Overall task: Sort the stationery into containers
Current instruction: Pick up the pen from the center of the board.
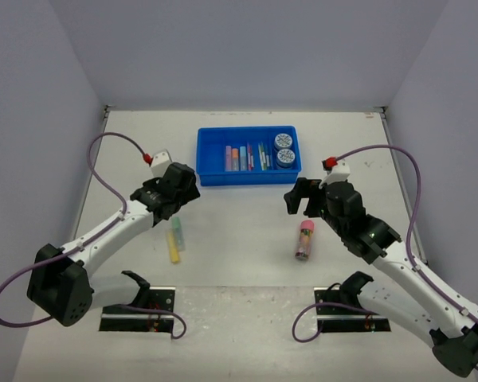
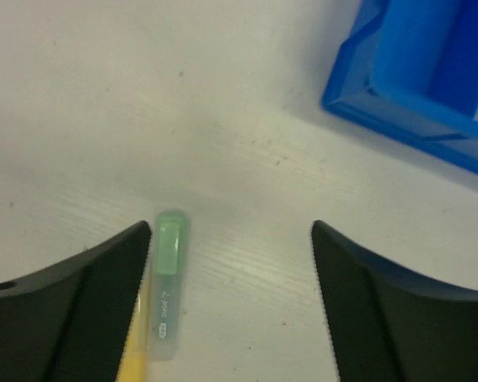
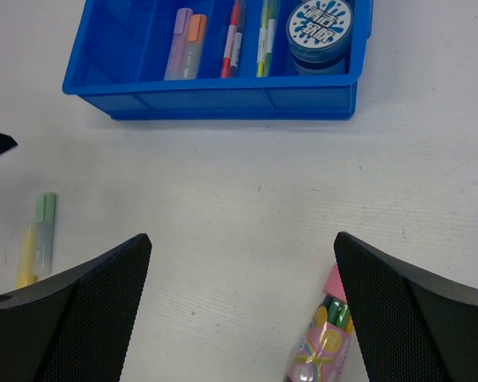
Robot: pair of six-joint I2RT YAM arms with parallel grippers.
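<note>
Big white table [image 1: 239, 223], with the blue tray [image 1: 247, 178] ahead of both grippers: up and off to the right of the left gripper [image 2: 231, 231], and pretty much dead ahead of the right gripper [image 3: 240, 237]. Both have their jaws spread wide, nothing in either.

The pink tube [image 3: 323, 342] is on the table right by the right gripper's right-hand finger. The two discs [image 1: 284, 141] sit in the tray's right end. The green marker [image 2: 169, 274] lies just inside the left gripper's left-hand finger, with the yellow marker [image 2: 131, 358] alongside it. The purple marker [image 3: 178, 44], orange marker [image 3: 194, 40] and thin pens [image 3: 233, 40] are in the tray.
</note>
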